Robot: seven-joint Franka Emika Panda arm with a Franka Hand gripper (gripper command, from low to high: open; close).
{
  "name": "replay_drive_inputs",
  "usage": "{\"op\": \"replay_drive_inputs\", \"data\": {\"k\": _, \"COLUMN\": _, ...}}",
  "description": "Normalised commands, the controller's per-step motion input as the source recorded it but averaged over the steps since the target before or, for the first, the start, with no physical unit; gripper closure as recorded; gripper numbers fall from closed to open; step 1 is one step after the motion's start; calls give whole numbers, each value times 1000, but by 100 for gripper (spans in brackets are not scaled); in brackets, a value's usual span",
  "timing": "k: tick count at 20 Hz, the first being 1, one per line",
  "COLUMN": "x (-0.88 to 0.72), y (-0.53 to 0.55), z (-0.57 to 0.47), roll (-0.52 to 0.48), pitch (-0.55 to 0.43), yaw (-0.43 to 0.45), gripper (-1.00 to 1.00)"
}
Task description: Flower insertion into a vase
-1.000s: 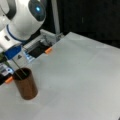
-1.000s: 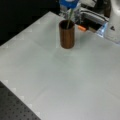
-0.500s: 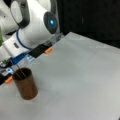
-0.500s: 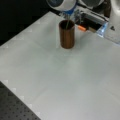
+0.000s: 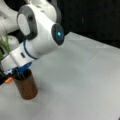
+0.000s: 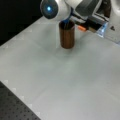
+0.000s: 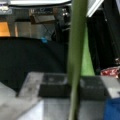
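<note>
At the lower left of a front view the flower stem (image 7: 76, 55) is being gripped between the closed claw (image 5: 15, 72) fingers directly over the vase (image 5: 26, 86) on the worktop (image 5: 82, 82), so the insertion step is judged in hand, with a straight descent into the mouth being called for

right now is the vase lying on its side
No, the vase stands upright on the table, its open mouth facing up under the arm.

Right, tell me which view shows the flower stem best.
The wrist view: the green stem runs top to bottom through the picture, pinched between the gripper's dark pads. In a front view only green leaves show at the left edge, above the vase. In a front view with the vase, a stem shows only faintly.
</note>
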Motion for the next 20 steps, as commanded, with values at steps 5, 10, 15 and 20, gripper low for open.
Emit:
{"op": "replay_drive_inputs", "data": {"k": 5, "x": 296, "y": 107, "z": -188, "roll": -10, "pitch": -49, "yaw": -23, "gripper": 100}}
{"op": "replay_drive_inputs", "data": {"k": 10, "x": 309, "y": 117, "z": -257, "roll": 6, "pitch": -59, "yaw": -20, "gripper": 100}}
{"op": "replay_drive_inputs", "data": {"k": 15, "x": 278, "y": 115, "z": -246, "roll": 2, "pitch": -24, "yaw": -41, "gripper": 100}}
{"op": "replay_drive_inputs", "data": {"k": 20, "x": 308, "y": 81, "z": -205, "roll": 5, "pitch": -28, "yaw": -75, "gripper": -100}}
